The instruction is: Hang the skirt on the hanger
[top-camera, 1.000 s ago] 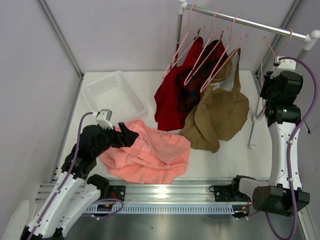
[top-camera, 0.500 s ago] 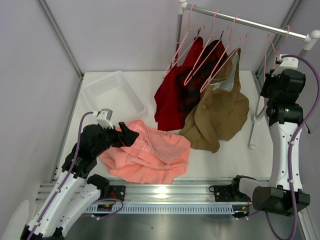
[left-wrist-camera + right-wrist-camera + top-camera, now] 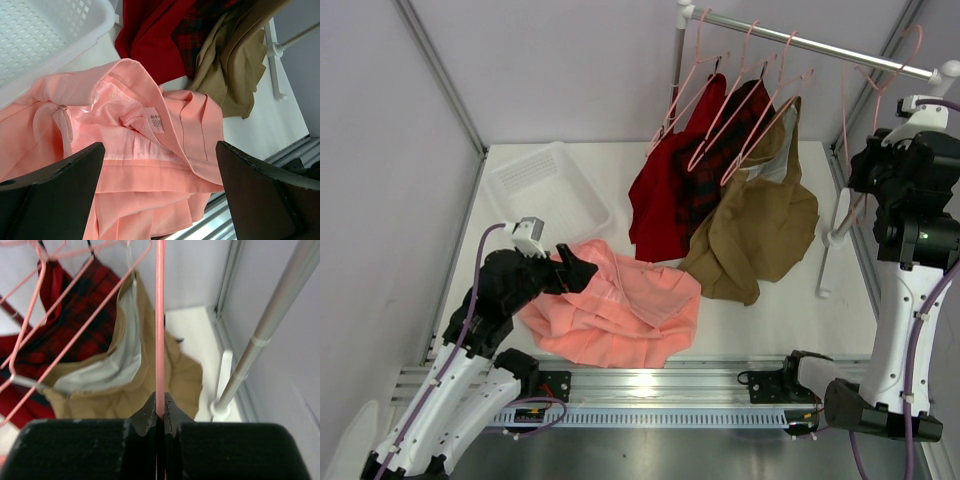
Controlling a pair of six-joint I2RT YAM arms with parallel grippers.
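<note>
Left wrist camera looks down between the spread fingers of the left claw [image 3: 159, 150], which is released and grips nothing, onto the skirt [image 3: 150, 125]. Only this view shows the skirt's open waistband, with its pale lining and small white label. Top external view places that claw at the skirt's left edge. The salmon cloth lies crumpled on the bench [image 3: 790, 300] near the front, with a white basket [image 3: 545, 190] just behind it. Further right, a dark red garment [image 3: 660, 200], a plaid one [image 3: 720, 150] and a tan-brown one [image 3: 760, 230] hang from the silver rail [image 3: 810, 42] and droop onto the bench. At far right the right claw [image 3: 160, 410] is raised beside the rail. Its own camera shows what the overhead cannot: the jaws are clenched on the thin wire of the pale-pink hanger [image 3: 160, 315], which runs straight up from the pinch. The hanger is well apart from the skirt.
</note>
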